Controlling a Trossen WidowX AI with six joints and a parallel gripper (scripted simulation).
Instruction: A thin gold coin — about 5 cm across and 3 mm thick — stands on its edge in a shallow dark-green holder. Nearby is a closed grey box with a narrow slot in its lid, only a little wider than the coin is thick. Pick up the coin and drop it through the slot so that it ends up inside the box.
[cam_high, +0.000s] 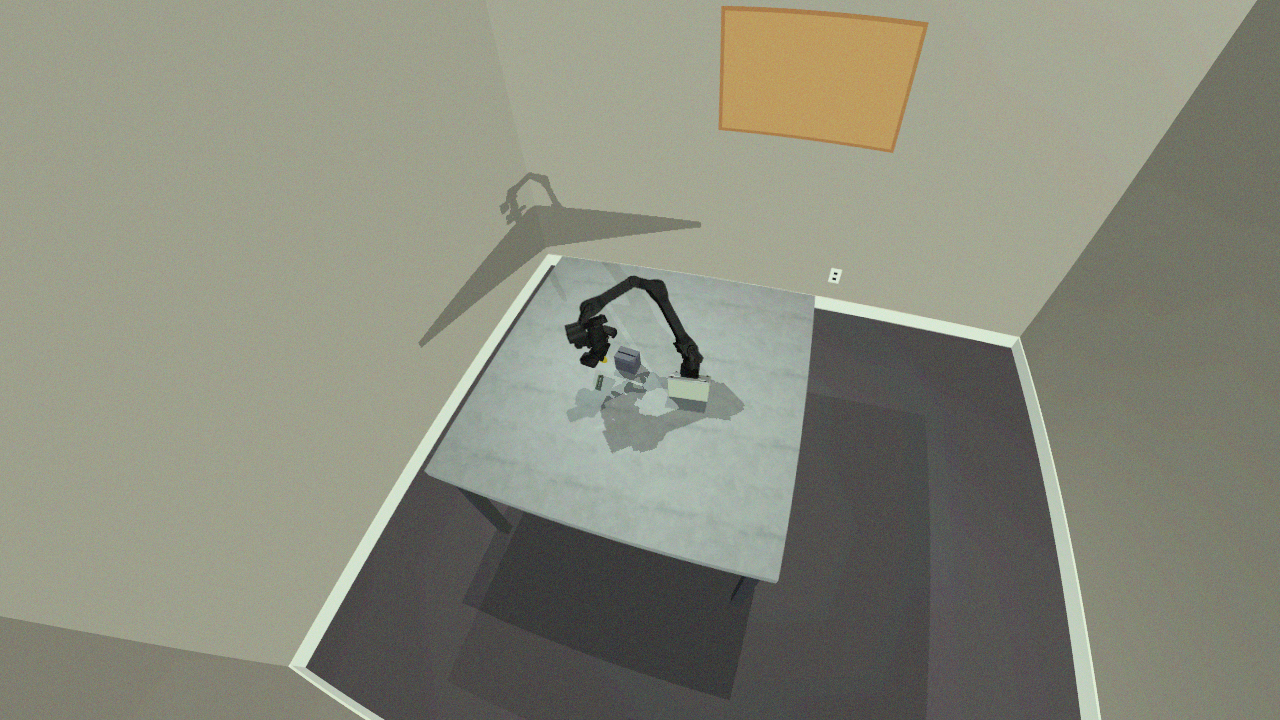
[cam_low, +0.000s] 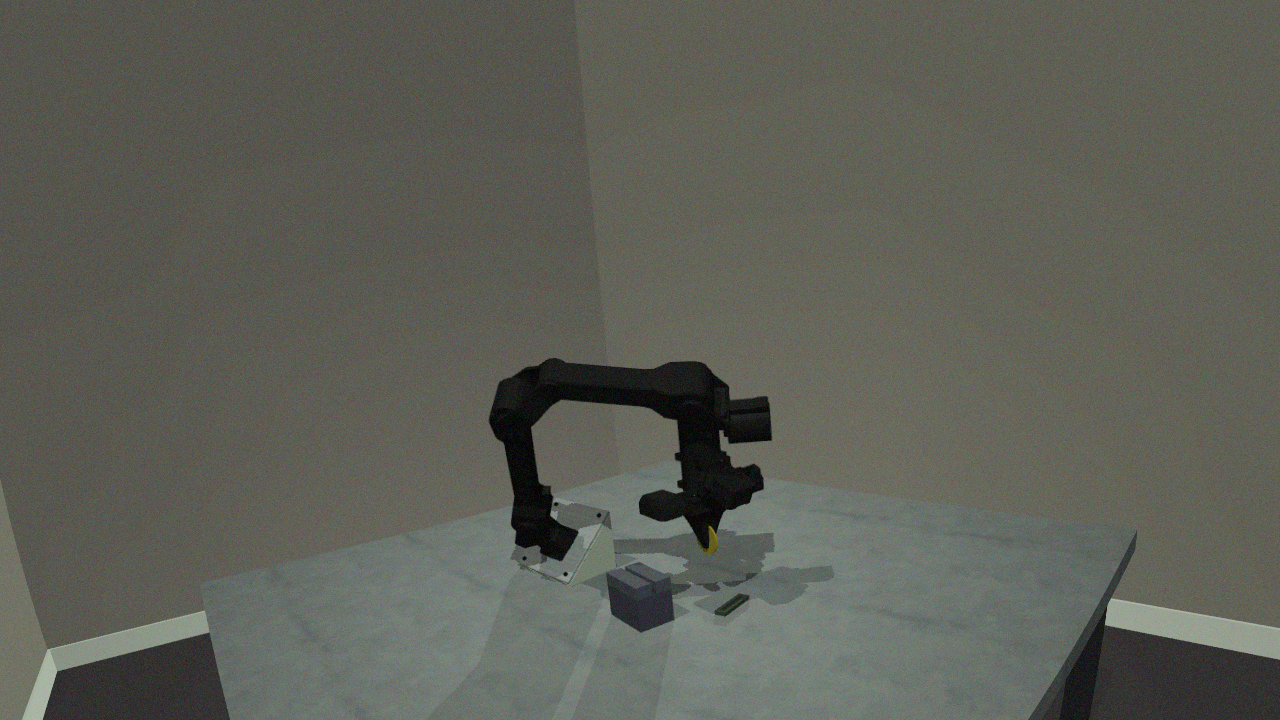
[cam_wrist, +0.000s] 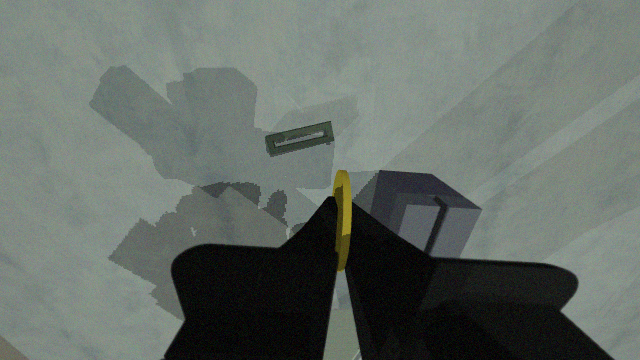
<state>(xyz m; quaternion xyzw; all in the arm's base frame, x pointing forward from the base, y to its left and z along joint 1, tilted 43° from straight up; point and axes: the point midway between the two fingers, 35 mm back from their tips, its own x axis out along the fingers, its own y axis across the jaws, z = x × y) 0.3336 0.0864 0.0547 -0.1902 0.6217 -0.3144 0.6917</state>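
My gripper (cam_low: 706, 535) (cam_wrist: 336, 204) is shut on the gold coin (cam_high: 605, 360) (cam_low: 712, 540) (cam_wrist: 345, 215), which is held on edge, in the air above the table. The dark-green holder (cam_high: 598, 382) (cam_low: 731, 605) (cam_wrist: 300, 145) lies empty on the table, ahead of the fingertips in the wrist view. The closed grey box (cam_high: 627, 360) (cam_low: 640, 604) (cam_wrist: 420, 220) stands beside the holder. The box's slot (cam_wrist: 435, 227) leans to the right at its far end in the wrist view, while the coin looks nearly upright there. The right finger hides part of the box in that view.
The pale wedge-shaped arm base (cam_high: 688, 389) (cam_low: 596, 559) stands on the table (cam_high: 537, 447) (cam_low: 877, 644), on the other side of the box from the holder. Shadows of the arm fall around the holder.
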